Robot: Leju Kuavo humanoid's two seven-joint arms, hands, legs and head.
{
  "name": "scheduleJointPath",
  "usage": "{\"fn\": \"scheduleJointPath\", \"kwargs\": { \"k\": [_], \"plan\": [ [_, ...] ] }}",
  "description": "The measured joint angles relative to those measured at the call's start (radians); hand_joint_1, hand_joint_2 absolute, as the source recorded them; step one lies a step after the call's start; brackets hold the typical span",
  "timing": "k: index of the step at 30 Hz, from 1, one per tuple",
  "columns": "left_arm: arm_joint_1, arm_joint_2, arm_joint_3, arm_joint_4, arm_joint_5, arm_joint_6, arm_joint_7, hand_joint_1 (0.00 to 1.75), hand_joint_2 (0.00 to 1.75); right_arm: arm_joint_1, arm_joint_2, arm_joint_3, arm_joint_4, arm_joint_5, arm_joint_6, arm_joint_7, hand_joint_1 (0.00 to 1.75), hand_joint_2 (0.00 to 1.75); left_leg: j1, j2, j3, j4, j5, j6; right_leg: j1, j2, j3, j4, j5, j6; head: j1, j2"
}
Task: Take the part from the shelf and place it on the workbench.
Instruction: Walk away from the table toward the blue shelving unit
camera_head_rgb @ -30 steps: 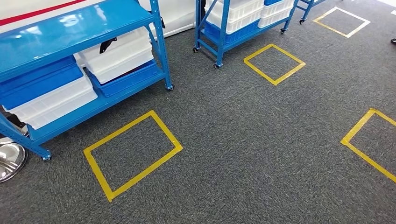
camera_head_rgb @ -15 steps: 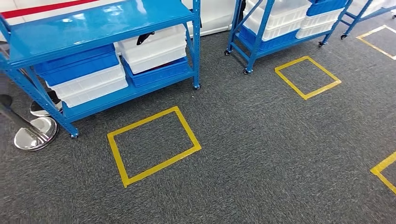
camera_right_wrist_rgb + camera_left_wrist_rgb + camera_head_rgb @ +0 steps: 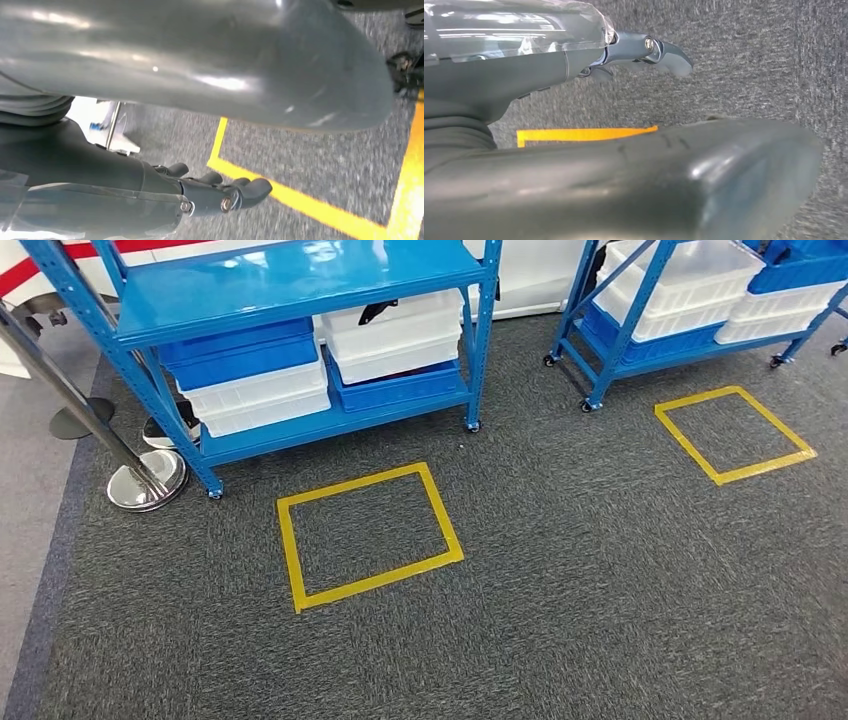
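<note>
A blue metal shelf [image 3: 300,280] stands at the back left in the head view, with white and blue bins on its lower level. A small black part [image 3: 377,310] lies on top of the right white bin [image 3: 400,335]. My left hand [image 3: 539,70] hangs above the grey carpet, its thick thumb [image 3: 674,175] and dark fingers [image 3: 664,52] apart with nothing between them. My right hand [image 3: 125,175] also hangs over the carpet, fingers [image 3: 235,192] slightly bent and holding nothing.
A yellow tape square [image 3: 290,550] marks the carpet in front of the shelf, and another yellow square [image 3: 765,468] lies to the right. A second blue shelf [image 3: 640,350] with bins stands at the back right. A chrome stanchion base [image 3: 147,480] sits left of the shelf.
The camera has turned left: the whole scene has slid to the right, bringing the shelf nearer the middle and the stanchion fully into view.
</note>
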Motion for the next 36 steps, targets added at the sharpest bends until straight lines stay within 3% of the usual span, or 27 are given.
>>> {"fn": "scheduleJointPath", "kwargs": {
  "k": [1, 3, 5, 7, 9, 10, 11, 12, 14, 15, 16, 19, 21, 22, 24, 26, 27, 28, 30, 31, 32, 34, 36],
  "plan": [
    [0.0, 0.001, 0.0, 0.0, 0.001, -0.003, -0.003, 0.0, 0.0, -0.002, 0.001, 0.0, 0.0, 0.001, -0.007, 0.003, 0.0, 0.0, -0.004, 0.007, 0.018, -0.035, 0.002, 0.007, 0.0, -0.006, 0.002, 0.0, -0.001, 0.006, 0.0, 0.0],
    [0.004, 0.002, 0.001, 0.0, 0.004, -0.005, -0.007, 0.0, 0.0, -0.007, 0.001, 0.0, 0.0, -0.003, -0.019, 0.007, 0.0, 0.0, -0.005, 0.001, 0.024, -0.052, -0.001, 0.019, -0.004, -0.011, 0.005, 0.013, 0.007, 0.02, 0.0, 0.0],
    [0.01, 0.003, 0.004, 0.0, 0.008, -0.005, -0.009, 0.0, 0.0, -0.009, 0.001, 0.0, 0.0, -0.012, -0.026, 0.003, 0.0, 0.0, 0.0, -0.007, 0.034, -0.061, 0.001, 0.03, -0.01, 0.018, -0.001, 0.043, 0.004, 0.034, 0.0, 0.0],
    [0.009, 0.003, 0.006, 0.0, 0.01, -0.005, -0.01, 0.0, 0.0, -0.006, 0.0, 0.0, 0.0, -0.018, -0.027, -0.003, 0.0, 0.0, 0.003, -0.014, 0.044, -0.065, 0.002, 0.035, -0.017, 0.068, -0.043, 0.119, -0.043, 0.044, 0.0, 0.0],
    [0.007, 0.003, 0.007, 0.0, 0.011, -0.006, -0.01, 0.0, 0.0, -0.001, 0.0, -0.001, 0.0, -0.02, -0.027, -0.007, 0.0, 0.0, 0.004, -0.024, 0.048, -0.064, -0.002, 0.036, -0.021, 0.092, -0.117, 0.239, -0.099, 0.052, 0.0, 0.0],
    [0.007, 0.002, 0.007, 0.0, 0.011, -0.006, -0.01, 0.0, 0.0, 0.001, 0.0, -0.001, 0.0, -0.021, -0.027, -0.008, 0.0, 0.0, 0.004, -0.029, 0.052, -0.064, -0.005, 0.035, -0.022, 0.094, -0.147, 0.279, -0.106, 0.055, 0.0, 0.0],
    [0.008, 0.002, 0.007, 0.0, 0.011, -0.007, -0.011, 0.0, 0.0, 0.004, 0.0, -0.002, 0.0, -0.022, -0.027, -0.008, 0.0, 0.0, 0.005, -0.035, 0.058, -0.064, -0.011, 0.033, -0.022, 0.094, -0.161, 0.286, -0.092, 0.056, 0.0, 0.0],
    [0.01, 0.002, 0.007, 0.0, 0.011, -0.008, -0.012, 0.0, 0.0, 0.006, 0.0, -0.002, 0.0, -0.025, -0.027, -0.009, 0.0, 0.0, 0.006, -0.04, 0.069, -0.064, -0.018, 0.03, -0.023, 0.094, -0.157, 0.255, -0.058, 0.056, 0.0, 0.0],
    [0.012, 0.002, 0.008, 0.0, 0.01, -0.011, -0.012, 0.0, 0.0, 0.012, -0.002, -0.005, 0.001, -0.03, -0.027, -0.009, 0.0, 0.0, 0.008, -0.049, 0.091, -0.063, -0.035, 0.022, -0.025, 0.096, -0.117, 0.132, 0.032, 0.053, 0.001, 0.0],
    [0.011, 0.001, 0.008, 0.0, 0.009, -0.013, -0.013, 0.0, 0.0, 0.014, -0.002, -0.007, 0.002, -0.032, -0.027, -0.01, 0.0, 0.0, 0.008, -0.052, 0.098, -0.063, -0.043, 0.016, -0.023, 0.097, -0.101, 0.08, 0.052, 0.048, 0.001, 0.0],
    [0.01, 0.001, 0.008, 0.0, 0.008, -0.015, -0.013, 0.0, 0.0, 0.014, -0.002, -0.01, 0.002, -0.034, -0.027, -0.011, 0.0, 0.0, 0.007, -0.053, 0.1, -0.064, -0.05, 0.009, -0.02, 0.098, -0.094, 0.048, 0.063, 0.041, 0.002, 0.0],
    [0.005, 0.002, 0.008, 0.0, 0.006, -0.019, -0.012, 0.0, 0.0, 0.012, -0.002, -0.017, 0.003, -0.036, -0.027, -0.012, 0.0, 0.0, 0.006, -0.054, 0.109, -0.056, -0.057, -0.009, -0.018, 0.098, -0.082, 0.032, 0.048, 0.015, 0.001, 0.0],
    [0.003, 0.002, 0.008, 0.0, 0.004, -0.02, -0.012, 0.0, 0.0, 0.013, -0.002, -0.018, 0.003, -0.036, -0.027, -0.012, 0.0, 0.0, 0.008, -0.048, 0.085, 0.009, -0.056, -0.017, -0.018, 0.095, -0.058, 0.026, 0.033, 0.0, 0.001, 0.0],
    [0.003, 0.002, 0.008, 0.0, 0.004, -0.02, -0.011, 0.0, 0.0, 0.014, -0.002, -0.018, 0.003, -0.036, -0.027, -0.012, 0.0, 0.0, 0.009, -0.045, 0.049, 0.07, -0.068, -0.02, -0.018, 0.094, -0.046, 0.023, 0.026, -0.006, 0.0, 0.0],
    [0.003, 0.002, 0.008, 0.0, 0.003, -0.019, -0.01, 0.0, 0.0, 0.014, -0.002, -0.019, 0.003, -0.035, -0.028, -0.012, 0.0, 0.0, 0.009, -0.042, -0.042, 0.204, -0.117, -0.024, -0.014, 0.092, -0.025, 0.021, 0.006, -0.013, 0.0, 0.0],
    [0.007, 0.002, 0.008, 0.0, 0.004, -0.017, -0.009, 0.0, 0.0, 0.014, -0.002, -0.02, 0.003, -0.034, -0.028, -0.012, 0.0, 0.0, 0.009, -0.042, -0.105, 0.257, -0.154, -0.022, -0.01, 0.094, 0.003, 0.021, -0.017, -0.015, 0.0, 0.0],
    [0.009, 0.002, 0.008, 0.0, 0.005, -0.016, -0.009, 0.0, 0.0, 0.014, -0.002, -0.021, 0.003, -0.033, -0.028, -0.012, 0.0, 0.0, 0.008, -0.042, -0.116, 0.236, -0.142, -0.018, -0.008, 0.095, 0.021, 0.021, -0.03, -0.015, 0.0, 0.0],
    [0.01, 0.002, 0.008, 0.0, 0.006, -0.015, -0.009, 0.0, 0.0, 0.014, -0.002, -0.021, 0.003, -0.033, -0.028, -0.012, 0.0, 0.0, 0.006, -0.041, -0.115, 0.187, -0.106, -0.012, -0.006, 0.094, 0.04, 0.021, -0.044, -0.014, 0.0, 0.0],
    [0.014, 0.002, 0.01, 0.001, 0.008, -0.014, -0.009, 0.0, 0.0, 0.017, -0.001, -0.022, 0.003, -0.033, -0.028, -0.012, 0.0, 0.0, -0.001, -0.038, -0.102, 0.073, 0.002, 0.002, -0.002, 0.094, 0.074, 0.02, -0.071, -0.009, 0.0, 0.0],
    [0.015, 0.003, 0.011, 0.001, 0.008, -0.013, -0.008, 0.0, 0.0, 0.017, 0.0, -0.022, 0.003, -0.032, -0.027, -0.012, 0.0, 0.0, -0.005, -0.036, -0.095, 0.038, 0.036, 0.008, -0.001, 0.094, 0.086, 0.02, -0.084, -0.005, 0.0, 0.0],
    [0.016, 0.003, 0.012, 0.001, 0.008, -0.011, -0.008, 0.0, 0.0, 0.016, 0.0, -0.022, 0.003, -0.032, -0.026, -0.012, 0.0, 0.0, -0.009, -0.035, -0.089, 0.022, 0.053, 0.013, -0.001, 0.094, 0.097, 0.02, -0.092, 0.001, 0.0, 0.0],
    [0.014, 0.002, 0.013, 0.001, 0.008, -0.008, -0.008, 0.0, 0.0, 0.01, 0.0, -0.023, 0.003, -0.031, -0.023, -0.012, 0.0, 0.0, -0.011, -0.037, -0.066, 0.01, 0.042, 0.023, -0.003, 0.095, 0.107, 0.033, -0.089, 0.017, 0.0, 0.0],
    [0.012, 0.002, 0.013, 0.001, 0.008, -0.005, -0.007, 0.0, 0.0, 0.005, 0.0, -0.023, 0.002, -0.029, -0.021, -0.011, 0.0, 0.0, -0.007, -0.04, -0.034, -0.013, 0.036, 0.036, -0.005, 0.096, 0.08, 0.1, -0.069, 0.029, 0.0, 0.0]
  ]
}}
